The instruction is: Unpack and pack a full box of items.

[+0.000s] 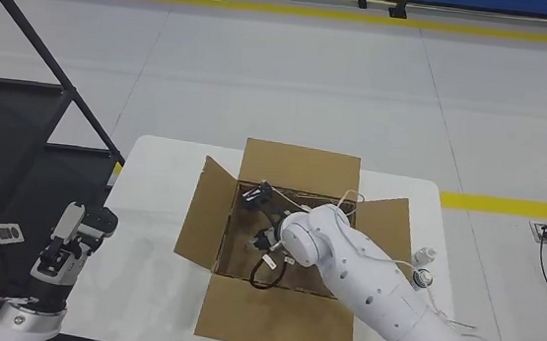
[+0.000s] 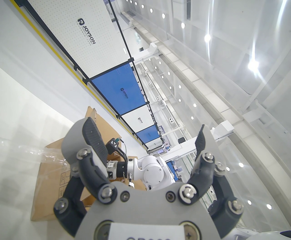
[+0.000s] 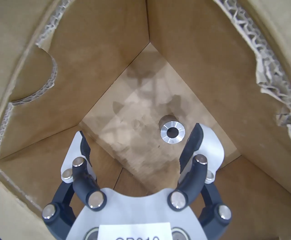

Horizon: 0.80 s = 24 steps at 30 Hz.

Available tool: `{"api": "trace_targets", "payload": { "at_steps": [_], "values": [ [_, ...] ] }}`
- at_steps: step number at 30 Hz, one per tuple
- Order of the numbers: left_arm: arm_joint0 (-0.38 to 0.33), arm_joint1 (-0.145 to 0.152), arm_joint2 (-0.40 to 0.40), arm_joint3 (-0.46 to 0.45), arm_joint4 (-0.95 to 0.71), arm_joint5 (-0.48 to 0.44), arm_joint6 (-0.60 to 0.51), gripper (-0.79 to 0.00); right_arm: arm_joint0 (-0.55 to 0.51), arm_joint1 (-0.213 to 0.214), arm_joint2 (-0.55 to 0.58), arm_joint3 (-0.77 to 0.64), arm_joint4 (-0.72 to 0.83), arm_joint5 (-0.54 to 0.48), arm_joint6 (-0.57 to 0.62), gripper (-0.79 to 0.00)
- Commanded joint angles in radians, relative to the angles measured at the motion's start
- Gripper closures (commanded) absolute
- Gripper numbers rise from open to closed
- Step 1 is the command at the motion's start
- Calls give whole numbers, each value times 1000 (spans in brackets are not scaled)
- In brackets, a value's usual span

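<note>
The right hand [image 3: 138, 130], fingers spread wide and empty, hangs inside the open cardboard box [image 1: 299, 163] on the white table [image 1: 146, 257], over a metal cylinder [image 3: 172, 133] on the box floor. The left hand [image 2: 145, 123], also wide and empty, is left of the table.

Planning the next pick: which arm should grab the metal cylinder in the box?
Right. The right jaws hang open inside the cardboard box, over the metal cylinder; the left jaws sit outside it.

Cardboard box [image 1: 274, 314], flaps open; metal cyl. [image 3: 173, 133] upright on its floor.
</note>
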Motion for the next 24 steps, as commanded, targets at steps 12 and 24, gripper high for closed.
{"api": "trace_targets", "payload": {
  "at_steps": [12, 24],
  "values": [
    [0, 0, 0, 0, 0, 0, 0, -785, 59, -72, 13, 354, 120, -90, -48, -785],
    [0, 0, 0, 0, 0, 0, 0, -785, 81, -132, -9, 475, 132, -141, -96, -372]
  ]
}}
